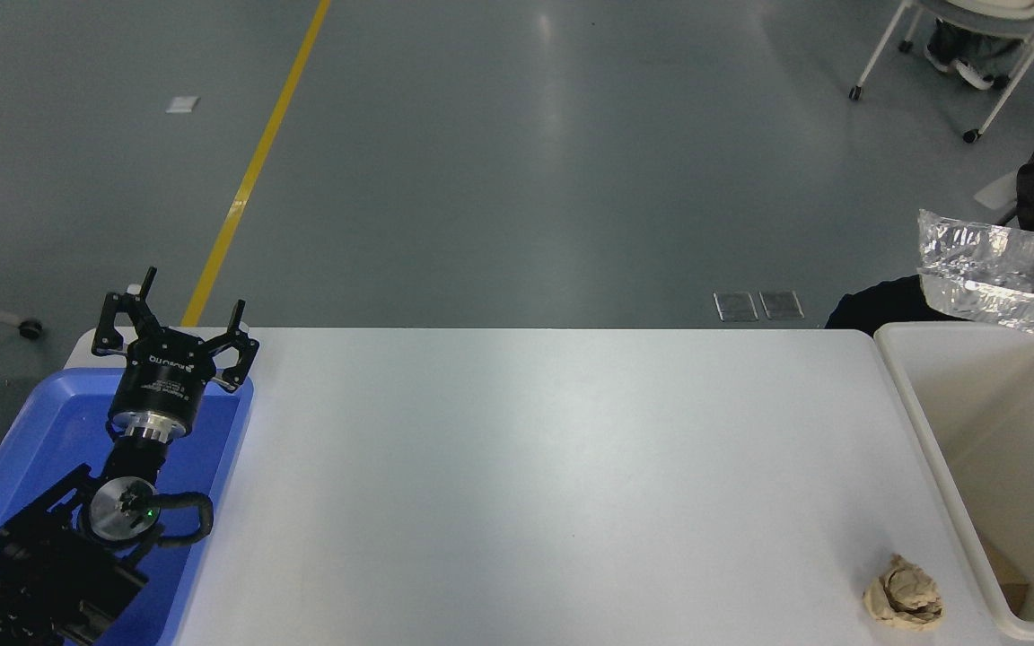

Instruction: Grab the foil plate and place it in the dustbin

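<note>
Left gripper (174, 320) parked at lower left over blue tray (5, 467), fingers spread, holding nothing. Right gripper out of frame, grasp impossible to judge. Foil plate (1002, 274) far to the right, raised over the far rim of dustbin (930, 431), support hidden. Could catch that rim and tip outward. Beige paper lump (903, 592) beside the bin, easily confused.

Foil plate (1006, 274) shiny silver, crinkled. Dustbin (925, 422) off-white. Tray (5, 467) blue. Paper lump (904, 591) beige. Table (535, 475) white. Left gripper (174, 323) black. Floor (499, 152) grey, yellow line (257, 161).
</note>
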